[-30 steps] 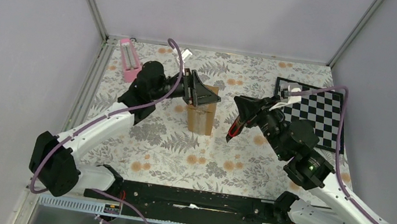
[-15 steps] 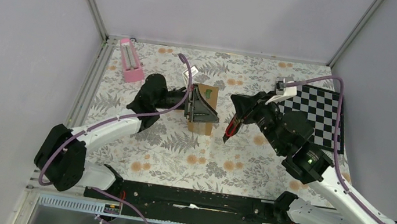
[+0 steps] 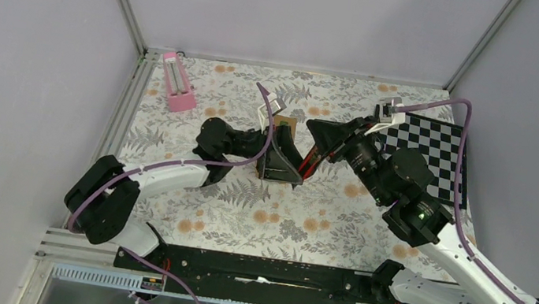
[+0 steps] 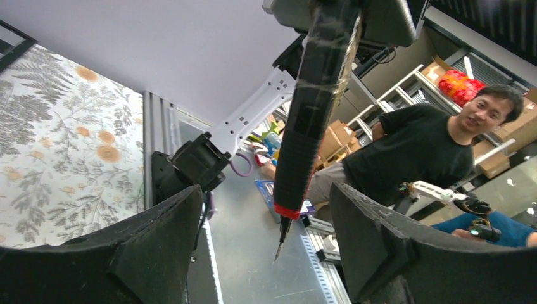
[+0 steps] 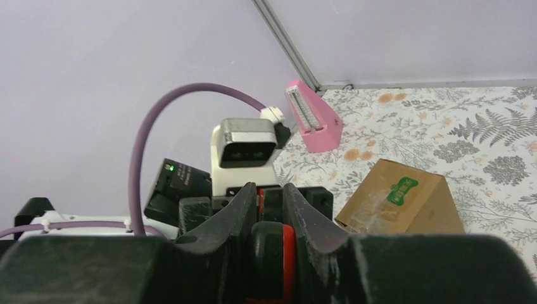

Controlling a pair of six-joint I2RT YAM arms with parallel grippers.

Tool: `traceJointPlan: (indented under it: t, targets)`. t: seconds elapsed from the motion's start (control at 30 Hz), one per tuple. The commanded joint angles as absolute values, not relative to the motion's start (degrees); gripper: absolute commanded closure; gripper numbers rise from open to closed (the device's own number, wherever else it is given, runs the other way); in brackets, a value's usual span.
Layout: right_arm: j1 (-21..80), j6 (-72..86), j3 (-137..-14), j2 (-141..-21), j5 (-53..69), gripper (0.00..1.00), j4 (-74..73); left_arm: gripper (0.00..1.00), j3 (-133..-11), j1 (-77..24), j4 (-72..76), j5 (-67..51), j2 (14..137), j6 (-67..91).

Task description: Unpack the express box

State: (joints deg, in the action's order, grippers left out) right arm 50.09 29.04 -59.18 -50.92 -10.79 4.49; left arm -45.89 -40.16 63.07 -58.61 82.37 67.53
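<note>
**Near field.** The left gripper (image 4: 265,190) stands with its jaws wide and the right gripper's tool between them. Its wrist camera looks back towards the near edge of the table, so the express box does not appear in that view. The spread suggests it is set to take the tool from the right gripper.

**Mid field.** The right gripper (image 5: 269,190) is clamped narrow on a pointed tool (image 4: 307,139), black with a red band and a fine metal tip. The tip points down, between the left jaws. In my judgement this is a cutter brought in to slit the tape.

**Task item.** The express box (image 5: 405,202) sits on the floral table cover (image 3: 226,210) near the table's middle, just beyond the left gripper, between the two arms. It appears tilted. Clear tape and a green sticker show on its upper face, and the flaps look closed, so unpacking is not begun.

**Far field.** A pink object (image 3: 177,83) stands at the far left corner and a chessboard (image 3: 433,155) at the far right, both well apart from the box.

**Not established.**
- From above, the left gripper covers the lower part of the box.
- No shipping label is visible.
- I cannot tell whether the tool tip touches the cardboard.
- I cannot tell whether the box leans on the left fingers.
</note>
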Motion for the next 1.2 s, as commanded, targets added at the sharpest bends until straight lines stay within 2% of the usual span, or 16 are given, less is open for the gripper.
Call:
traceJointPlan:
  t: [0.0, 0.03, 0.1, 0.2, 0.27, 0.3, 0.33, 0.43, 0.47, 0.5, 0.57, 0.73, 0.9, 1.17]
  targets:
    - [49.72, 30.85, -61.41, -50.30, -9.83, 1.00, 10.61, 0.25, -47.92, -40.91, 74.53, -58.33, 83.98, 72.55]
    - [49.73, 30.89, -61.21, -50.35, -9.89, 1.00, 10.75, 0.29, -47.97, -40.91, 76.56, -57.95, 84.51, 74.13]
    - [49.75, 31.12, -60.70, -50.30, -9.80, 1.00, 11.16, 0.43, -48.21, -40.96, 79.38, -56.87, 85.72, 76.72]
    - [49.75, 31.81, -60.15, -50.28, -9.22, 1.00, 11.43, 0.80, -48.49, -40.96, 80.22, -55.24, 86.92, 77.99]
    - [49.68, 31.84, -59.87, -50.14, -8.78, 1.00, 11.15, 0.99, -48.57, -40.96, 81.78, -54.94, 87.43, 78.90]
    - [49.74, 31.83, -59.78, -50.03, -8.46, 1.00, 10.79, 1.00, -48.74, -40.96, 81.94, -54.94, 87.60, 79.31]
    - [49.75, 31.82, -59.77, -49.84, -8.24, 0.92, 10.16, 1.00, -48.82, -40.96, 82.10, -55.00, 87.57, 79.38]
    - [49.72, 32.05, -59.07, -48.44, -7.51, 0.43, 8.74, 1.00, -49.25, -40.87, 81.41, -55.41, 87.14, 78.54]
    - [49.71, 32.20, -58.68, -47.78, -7.02, 0.31, 8.12, 1.00, -49.45, -40.80, 81.06, -55.72, 86.94, 78.23]
    - [49.71, 32.36, -58.47, -47.16, -6.62, 0.23, 7.30, 1.00, -49.56, -40.66, 80.77, -55.84, 86.82, 78.00]
    - [49.74, 32.78, -57.94, -45.91, -5.44, 0.14, 5.35, 1.00, -49.82, -40.39, 80.74, -56.35, 86.63, 77.81]
    - [49.72, 33.94, -56.23, -43.42, -2.97, 0.14, 2.82, 1.00, -51.19, -40.25, 79.97, -58.22, 86.36, 77.44]
    - [49.68, 34.07, -56.75, -45.02, -0.20, 0.26, 2.22, 1.00, -52.42, -40.30, 78.80, -60.15, 86.40, 77.42]
    - [49.75, 31.11, -58.53, -48.30, 3.49, 0.36, 0.47, 1.00, -53.75, -40.25, 74.81, -63.09, 85.45, 76.41]
